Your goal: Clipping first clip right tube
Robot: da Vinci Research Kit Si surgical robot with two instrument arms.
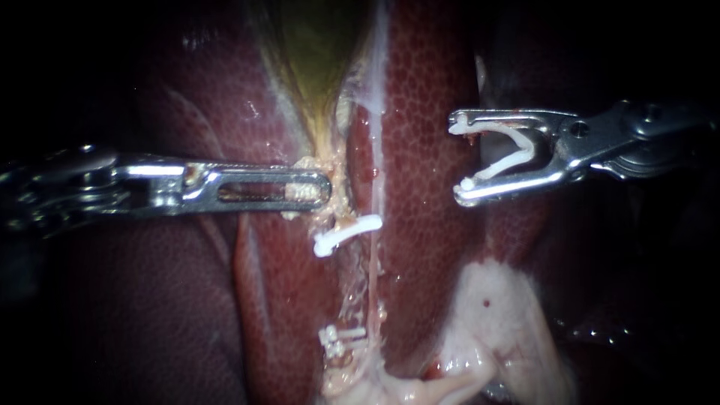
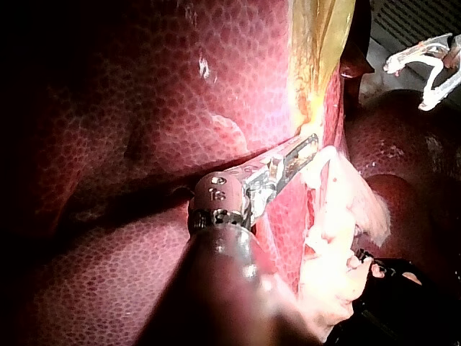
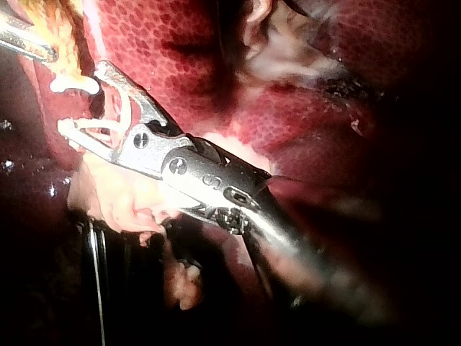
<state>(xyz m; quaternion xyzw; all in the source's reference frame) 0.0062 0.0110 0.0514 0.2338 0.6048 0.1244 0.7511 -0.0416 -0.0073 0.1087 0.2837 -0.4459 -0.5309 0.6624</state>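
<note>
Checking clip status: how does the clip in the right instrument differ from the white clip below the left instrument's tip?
The loaded clip gapes in a V; the placed clip is pressed into a flat bar. The loaded clip sits in the right instrument, clear of tissue; the placed clip lies across the tube. Both are white.

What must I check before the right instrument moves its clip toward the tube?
1. The loaded clip sits between both jaws of the right instrument, spread wide: ok.
2. The right instrument hangs apart from the tissue, over the liver: ok.
3. The thin pale tube is in view: ok.
4. Whether the fitted clip also crosses that tube: cannot tell.
5. The left instrument lies at the narrow end of the gallbladder, off the approach path: ok.
</note>
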